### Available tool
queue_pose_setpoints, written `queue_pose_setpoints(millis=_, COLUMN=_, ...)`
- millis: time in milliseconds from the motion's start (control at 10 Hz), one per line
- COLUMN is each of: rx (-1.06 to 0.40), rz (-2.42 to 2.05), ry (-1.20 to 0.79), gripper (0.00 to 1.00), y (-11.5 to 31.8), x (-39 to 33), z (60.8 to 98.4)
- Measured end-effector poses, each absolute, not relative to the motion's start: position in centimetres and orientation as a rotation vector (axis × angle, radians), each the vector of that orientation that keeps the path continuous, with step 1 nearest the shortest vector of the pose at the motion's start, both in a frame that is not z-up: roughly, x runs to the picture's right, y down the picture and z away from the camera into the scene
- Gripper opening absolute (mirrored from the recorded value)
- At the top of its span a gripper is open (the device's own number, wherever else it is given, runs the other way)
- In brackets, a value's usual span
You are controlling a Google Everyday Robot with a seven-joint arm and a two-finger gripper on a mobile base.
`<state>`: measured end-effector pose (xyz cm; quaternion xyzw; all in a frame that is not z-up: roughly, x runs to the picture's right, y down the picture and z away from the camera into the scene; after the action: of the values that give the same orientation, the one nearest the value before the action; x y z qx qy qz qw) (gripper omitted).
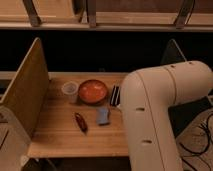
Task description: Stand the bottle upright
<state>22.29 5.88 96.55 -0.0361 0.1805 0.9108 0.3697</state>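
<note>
The bottle is hidden from this view. My white arm (155, 115) fills the right side of the picture and covers the right part of the wooden table (60, 137). The gripper is also out of sight, somewhere behind the arm's bulk near the table's right side. Just left of the arm's edge, most of the black ribbed block (115, 95) shows.
An orange bowl (93, 91) sits mid-table with a translucent cup (70, 90) to its left. A small blue object (103, 116) and a dark red object (80, 121) lie nearer the front. A wooden side panel (27, 92) walls the left edge.
</note>
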Motion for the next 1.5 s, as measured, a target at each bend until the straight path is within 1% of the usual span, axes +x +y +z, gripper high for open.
queue_pose_setpoints(millis=300, rx=-0.099, rz=2.334, ry=0.437, gripper=0.09, y=5.3, x=22.0, z=96.3)
queue_pose_setpoints(millis=400, rx=-0.098, rz=2.334, ry=0.409, gripper=0.02, y=4.5, x=21.9, z=95.8)
queue_pose_setpoints(millis=500, rx=-0.095, rz=2.33, ry=0.374, gripper=0.0, y=3.7, x=21.8, z=95.2)
queue_pose_setpoints(millis=1200, rx=-0.121, rz=2.237, ry=0.087, gripper=0.0, y=-0.6, x=19.9, z=89.7)
queue_pose_setpoints(millis=1500, rx=-0.099, rz=2.122, ry=0.006, gripper=0.0, y=-2.3, x=19.5, z=87.5)
